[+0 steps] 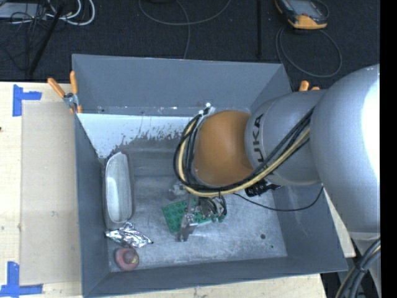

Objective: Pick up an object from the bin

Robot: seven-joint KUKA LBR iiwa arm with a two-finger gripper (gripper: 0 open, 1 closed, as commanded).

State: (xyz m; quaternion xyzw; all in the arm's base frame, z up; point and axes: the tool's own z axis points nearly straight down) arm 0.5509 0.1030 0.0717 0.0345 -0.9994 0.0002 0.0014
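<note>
My gripper [185, 230] reaches down into the middle of the bin floor, mostly hidden under the arm's orange cover. A flat green studded plate [174, 214] lies right at its tip, touching it on the left side. Whether the plate is held cannot be made out. A second bit of green [209, 216] shows just right of the gripper, partly covered by cables.
A long grey oval object [118, 187] lies along the bin's left wall. In the front left corner lies a crumpled piece of silver foil [128, 236] with a small red round thing [127, 258] just below it. The arm covers the bin's right side.
</note>
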